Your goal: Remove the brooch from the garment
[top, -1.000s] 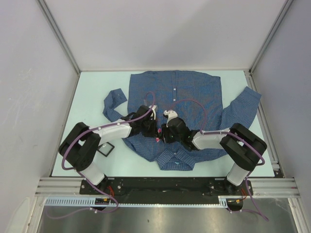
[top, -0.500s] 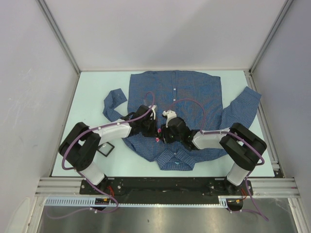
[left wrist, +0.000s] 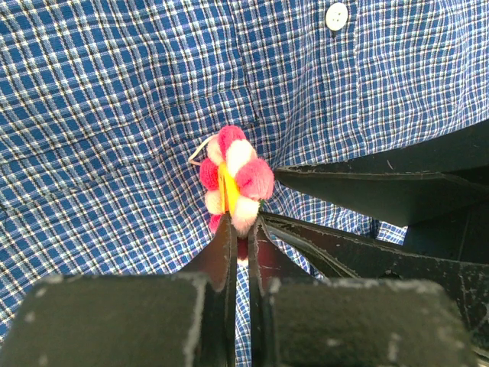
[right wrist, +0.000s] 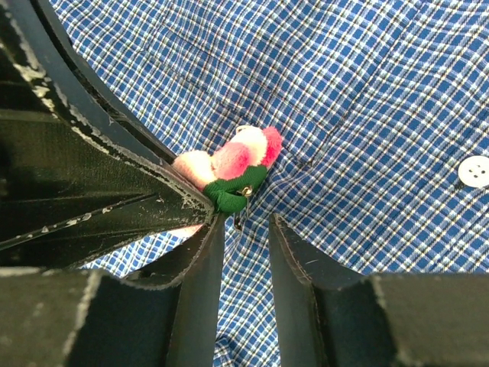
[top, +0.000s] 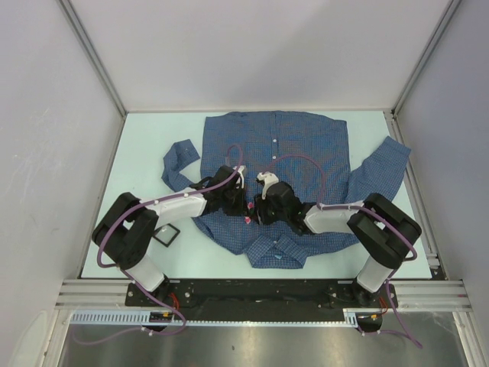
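Presently, brooch (left wrist: 233,180) on garment (left wrist: 114,92), pinched edge-on by left gripper (left wrist: 238,229), right gripper (right wrist: 246,229) just beside brooch, jaws narrowly parted.

Shirt (top: 306,149): blue, fine check of white and darker blue lines; buttons (left wrist: 336,15) white.
Brooch (left wrist: 233,180): petals pink-red alternating with pale cream-white; centre yellow-orange; from the right wrist its back shows dark green.
Left gripper (left wrist: 242,225) and right gripper (right wrist: 246,225): both matt black, scuffed grey along the edges; arms (top: 179,205) black with white sections; cables (top: 304,160) purple.
Table (top: 145,145): pale mint.
Small square (top: 166,235) by the left arm: black rim; middle possibly pale, too small to be sure.
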Robot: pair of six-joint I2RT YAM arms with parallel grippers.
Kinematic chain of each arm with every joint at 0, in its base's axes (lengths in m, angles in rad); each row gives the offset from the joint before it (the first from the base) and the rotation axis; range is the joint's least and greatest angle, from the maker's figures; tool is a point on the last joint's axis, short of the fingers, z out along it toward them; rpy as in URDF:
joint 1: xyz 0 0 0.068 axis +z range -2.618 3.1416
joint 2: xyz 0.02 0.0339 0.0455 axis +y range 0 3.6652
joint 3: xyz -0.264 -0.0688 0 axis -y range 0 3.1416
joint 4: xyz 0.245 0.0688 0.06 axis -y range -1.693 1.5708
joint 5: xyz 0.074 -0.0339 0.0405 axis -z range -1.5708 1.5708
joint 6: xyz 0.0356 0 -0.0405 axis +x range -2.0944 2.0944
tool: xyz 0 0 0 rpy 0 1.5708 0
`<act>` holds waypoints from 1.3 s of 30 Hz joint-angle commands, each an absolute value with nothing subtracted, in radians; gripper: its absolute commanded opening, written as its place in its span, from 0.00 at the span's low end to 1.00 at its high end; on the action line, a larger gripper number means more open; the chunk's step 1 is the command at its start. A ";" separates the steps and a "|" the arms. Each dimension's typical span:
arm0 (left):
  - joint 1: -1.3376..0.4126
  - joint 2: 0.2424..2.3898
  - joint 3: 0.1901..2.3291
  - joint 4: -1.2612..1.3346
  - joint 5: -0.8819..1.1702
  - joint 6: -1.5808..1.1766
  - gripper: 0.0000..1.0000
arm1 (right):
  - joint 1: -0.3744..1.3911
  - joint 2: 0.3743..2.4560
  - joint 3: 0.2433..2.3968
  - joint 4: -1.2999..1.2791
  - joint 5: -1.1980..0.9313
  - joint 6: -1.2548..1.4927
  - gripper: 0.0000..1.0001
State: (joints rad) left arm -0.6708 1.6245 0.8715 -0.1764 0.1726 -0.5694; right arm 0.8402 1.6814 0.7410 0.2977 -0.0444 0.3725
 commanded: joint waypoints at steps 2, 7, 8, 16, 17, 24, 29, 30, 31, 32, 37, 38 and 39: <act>-0.669 1.692 0.845 -0.215 0.103 -0.561 0.00 | 0.847 1.704 0.756 0.419 -0.101 0.348 0.34; -0.669 1.690 0.839 -0.213 0.106 -0.563 0.00 | 0.845 1.729 0.756 0.466 -0.153 0.301 0.35; -0.669 1.690 0.839 -0.213 0.107 -0.561 0.00 | 0.845 1.729 0.756 0.474 -0.175 0.293 0.36; -0.669 1.694 0.839 -0.206 0.115 -0.557 0.00 | 0.839 1.747 0.756 0.477 -0.250 0.224 0.34; -0.669 1.692 0.838 -0.207 0.117 -0.558 0.00 | 0.835 1.752 0.756 0.480 -0.256 0.222 0.33; -0.669 1.697 0.842 -0.207 0.120 -0.555 0.00 | 0.827 1.772 0.756 0.497 -0.293 0.213 0.19; -0.670 1.698 0.845 -0.206 0.120 -0.557 0.00 | 0.836 1.769 0.755 0.486 -0.265 0.221 0.08; -0.670 1.701 0.845 -0.207 0.120 -0.557 0.00 | 0.844 1.770 0.756 0.485 -0.256 0.222 0.00; -0.670 1.701 0.845 -0.207 0.120 -0.555 0.00 | 0.844 1.769 0.756 0.483 -0.232 0.227 0.00; -0.670 1.701 0.845 -0.206 0.120 -0.557 0.00 | 0.853 1.767 0.755 0.474 -0.206 0.232 0.00; -0.675 1.698 0.845 -0.206 0.117 -0.560 0.00 | 0.900 1.737 0.749 0.439 0.036 0.291 0.00; -0.678 1.700 0.847 -0.210 0.115 -0.558 0.00 | 0.902 1.733 0.747 0.439 0.041 0.294 0.00; -0.680 1.697 0.845 -0.210 0.117 -0.561 0.00 | 0.896 1.730 0.747 0.437 0.011 0.298 0.00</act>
State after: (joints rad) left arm -0.6613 1.6276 0.8715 -0.1818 0.1673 -0.5674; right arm 0.8597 1.7267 0.7403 0.3828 -0.0700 0.2516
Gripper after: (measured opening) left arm 0.025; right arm 0.012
